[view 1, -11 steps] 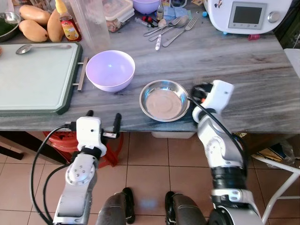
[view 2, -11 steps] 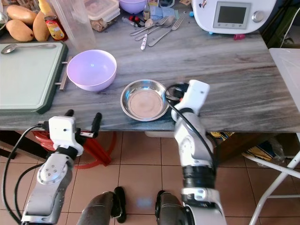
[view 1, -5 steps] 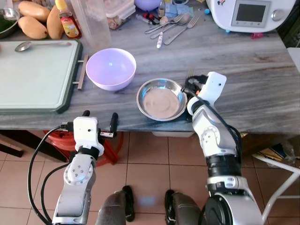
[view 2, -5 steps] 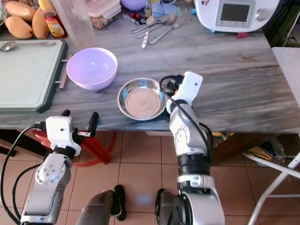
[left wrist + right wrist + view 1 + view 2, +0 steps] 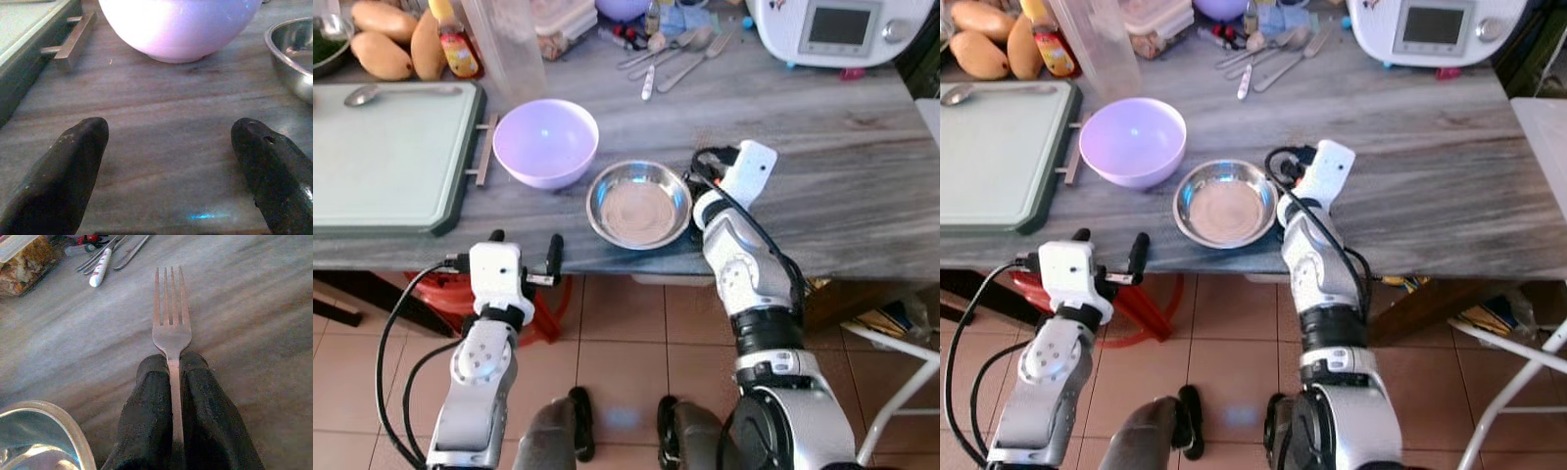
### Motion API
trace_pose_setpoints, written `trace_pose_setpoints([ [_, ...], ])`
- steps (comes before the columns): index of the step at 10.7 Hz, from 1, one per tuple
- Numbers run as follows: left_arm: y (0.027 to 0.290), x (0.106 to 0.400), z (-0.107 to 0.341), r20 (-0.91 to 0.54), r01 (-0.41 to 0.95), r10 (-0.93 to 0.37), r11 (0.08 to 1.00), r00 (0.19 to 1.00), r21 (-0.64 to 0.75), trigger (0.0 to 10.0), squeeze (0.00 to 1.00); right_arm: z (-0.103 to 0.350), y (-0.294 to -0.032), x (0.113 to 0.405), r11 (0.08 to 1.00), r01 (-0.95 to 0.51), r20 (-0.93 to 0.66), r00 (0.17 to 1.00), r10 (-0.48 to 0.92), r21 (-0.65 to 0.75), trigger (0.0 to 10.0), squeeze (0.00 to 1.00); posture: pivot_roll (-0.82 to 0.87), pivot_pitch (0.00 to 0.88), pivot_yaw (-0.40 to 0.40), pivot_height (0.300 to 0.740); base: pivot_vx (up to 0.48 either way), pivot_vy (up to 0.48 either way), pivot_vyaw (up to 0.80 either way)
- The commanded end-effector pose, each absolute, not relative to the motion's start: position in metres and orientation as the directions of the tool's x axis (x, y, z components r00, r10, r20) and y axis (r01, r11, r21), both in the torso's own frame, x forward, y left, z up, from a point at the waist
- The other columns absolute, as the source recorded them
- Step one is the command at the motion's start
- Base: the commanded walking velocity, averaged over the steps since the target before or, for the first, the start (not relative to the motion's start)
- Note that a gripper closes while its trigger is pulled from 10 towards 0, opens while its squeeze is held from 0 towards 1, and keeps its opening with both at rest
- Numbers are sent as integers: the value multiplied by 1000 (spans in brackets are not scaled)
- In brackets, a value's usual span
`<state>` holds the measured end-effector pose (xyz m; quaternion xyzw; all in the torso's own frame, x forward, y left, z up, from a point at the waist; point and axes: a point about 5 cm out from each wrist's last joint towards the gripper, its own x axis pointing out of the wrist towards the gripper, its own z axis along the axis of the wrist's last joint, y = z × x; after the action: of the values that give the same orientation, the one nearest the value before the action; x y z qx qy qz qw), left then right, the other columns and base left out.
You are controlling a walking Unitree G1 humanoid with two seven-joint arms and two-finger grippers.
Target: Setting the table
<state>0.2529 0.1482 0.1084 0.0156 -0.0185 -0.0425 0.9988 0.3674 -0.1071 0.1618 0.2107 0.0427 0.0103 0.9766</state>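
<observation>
Since a second ago, the right gripper [image 5: 171, 377] is sitting further in over the grey table [image 5: 822, 147], now just beside the steel bowl [image 5: 638, 204]. On the left, the left gripper [image 5: 171, 161] is hovering at the table's near edge, fingers spread wide, facing the lilac bowl [image 5: 546, 143]. Rightward, the right gripper's fingers are pinching a fork [image 5: 170, 318] by its handle, tines pointing away over the tabletop.

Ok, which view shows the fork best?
The right wrist view: the fork runs straight out from the shut right gripper, tines and neck clear above the table. In both eye views the right wrist hides it.
</observation>
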Motion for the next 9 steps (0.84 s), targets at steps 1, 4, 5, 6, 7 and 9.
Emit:
trace_pose_setpoints([
  [1, 151, 248, 106, 20, 70, -71, 997, 997, 42, 10000, 0, 159, -109, 366, 913, -13, -67, 997, 45, 407, 10000, 0, -14, 247, 9, 740, 0, 0, 0],
  [4, 157, 245, 103, 4, 52, -53, 997, 999, 49, 10000, 0, 151, -133, 347, 949, -6, -39, 999, 19, 315, 10000, 0, -26, 244, 11, 740, 0, 0, 0],
  [5, 160, 244, 101, -4, 40, -40, 998, 999, 49, 10000, 0, 141, -142, 331, 957, 2, -64, 998, 17, 290, 10000, 0, -35, 243, 14, 740, 0, 0, 0],
  [6, 160, 244, 101, -9, 37, -37, 998, 999, 47, 10000, 0, 136, -144, 327, 958, 4, -78, 997, 20, 288, 10000, 0, -38, 244, 16, 740, 0, 0, 0],
  [7, 162, 244, 99, -20, 38, -37, 998, 999, 50, 10000, 0, 127, -145, 321, 959, 13, -114, 993, 19, 281, 10000, 0, -39, 246, 21, 740, 0, 0, 0],
  [9, 166, 241, 96, -24, 67, -65, 995, 998, 68, 10000, 0, 124, -139, 320, 960, 8, -128, 991, 29, 280, 10000, 0, -32, 246, 25, 740, 0, 0, 0],
])
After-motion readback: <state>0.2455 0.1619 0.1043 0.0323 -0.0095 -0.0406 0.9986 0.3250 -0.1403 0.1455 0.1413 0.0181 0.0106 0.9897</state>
